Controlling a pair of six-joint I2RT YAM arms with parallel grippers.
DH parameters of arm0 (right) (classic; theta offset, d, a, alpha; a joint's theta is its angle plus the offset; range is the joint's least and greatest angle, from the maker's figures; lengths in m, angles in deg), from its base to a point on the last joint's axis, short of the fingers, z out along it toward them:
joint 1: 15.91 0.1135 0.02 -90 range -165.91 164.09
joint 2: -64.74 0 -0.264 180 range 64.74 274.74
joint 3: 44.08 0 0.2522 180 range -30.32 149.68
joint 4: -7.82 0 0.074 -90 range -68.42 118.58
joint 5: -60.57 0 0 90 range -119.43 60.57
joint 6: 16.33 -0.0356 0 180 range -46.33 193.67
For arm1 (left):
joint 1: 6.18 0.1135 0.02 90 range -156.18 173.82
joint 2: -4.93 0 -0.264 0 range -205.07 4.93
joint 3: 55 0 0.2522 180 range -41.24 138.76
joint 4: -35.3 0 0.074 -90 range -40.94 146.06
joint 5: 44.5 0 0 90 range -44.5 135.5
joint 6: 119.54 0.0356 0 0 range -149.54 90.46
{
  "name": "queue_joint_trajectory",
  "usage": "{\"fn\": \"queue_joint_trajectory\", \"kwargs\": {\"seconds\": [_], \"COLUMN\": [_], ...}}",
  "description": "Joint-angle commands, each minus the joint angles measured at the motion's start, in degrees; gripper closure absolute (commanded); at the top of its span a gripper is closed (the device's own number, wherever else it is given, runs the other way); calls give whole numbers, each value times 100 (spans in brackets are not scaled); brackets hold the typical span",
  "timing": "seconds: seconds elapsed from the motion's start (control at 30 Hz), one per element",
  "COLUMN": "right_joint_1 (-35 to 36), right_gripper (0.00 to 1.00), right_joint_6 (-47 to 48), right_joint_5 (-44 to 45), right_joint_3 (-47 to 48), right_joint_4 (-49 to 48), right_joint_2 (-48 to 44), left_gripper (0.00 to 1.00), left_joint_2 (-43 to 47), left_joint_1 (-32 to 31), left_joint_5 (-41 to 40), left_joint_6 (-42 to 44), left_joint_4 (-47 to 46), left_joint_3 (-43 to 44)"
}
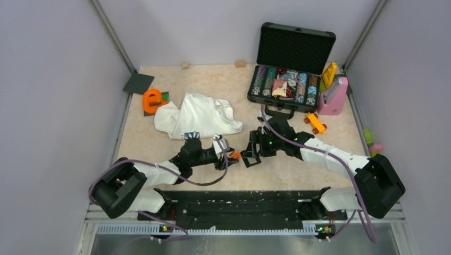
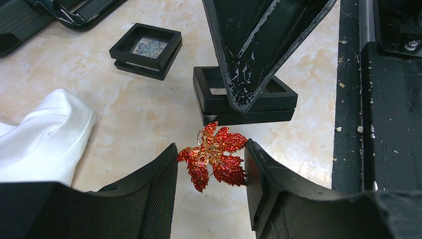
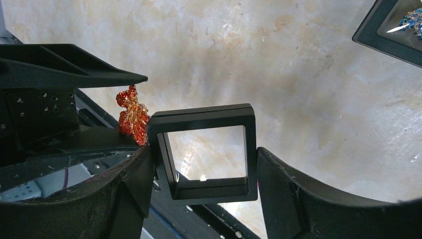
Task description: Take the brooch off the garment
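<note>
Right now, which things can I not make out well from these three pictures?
1) Brooch, top view: too small, only an orange speck.
2) Its pin side, left wrist view: turned away from the camera; the left pincer covers its edges.
3) Garment, left wrist view: cut off by the left edge; patch and tag not seen.
4) Case contents, top view: too small to name.

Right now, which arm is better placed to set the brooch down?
Left: the left gripper holds the brooch clear of the shirt; the right gripper is full with a black frame.
</note>
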Motion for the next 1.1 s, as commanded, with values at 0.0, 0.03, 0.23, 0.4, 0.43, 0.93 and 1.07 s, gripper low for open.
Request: {"fn": "queue_joint_trajectory", "kwargs": {"seconds": [0.0,0.03,0.23,0.4,0.43,0.93,1.07], "right_joint_1": [105,105,110,112,116,103,95], "right_gripper": [43,43,43,44,44,44,44], "right_joint_6": [11,12,23,7,-12,-274,-663], "right_joint_5": [-78,-86,-50,-65,-70,370,181], "right_joint_3": [314,307,314,274,270,189,-139], "right_joint_4": [-28,-28,17,-22,-35,-154,-798], "right_joint_2": [-65,-81,-122,-82,-91,-93,-61], "left_gripper": [56,56,56,56,56,56,56], "left_joint_2": [-56,-77,-40,-19,-42,-32,-7], "left_joint_1": [-46,-49,-62,-59,-60,-67,-71], "left_joint_5": [-66,-72,-87,138,136,-271,-106], "left_joint_6": [131,136,104,84,84,89,146], "left_joint_4": [-49,-21,-21,-285,-246,179,114], "left_joint_3": [206,220,223,134,162,256,199]}}
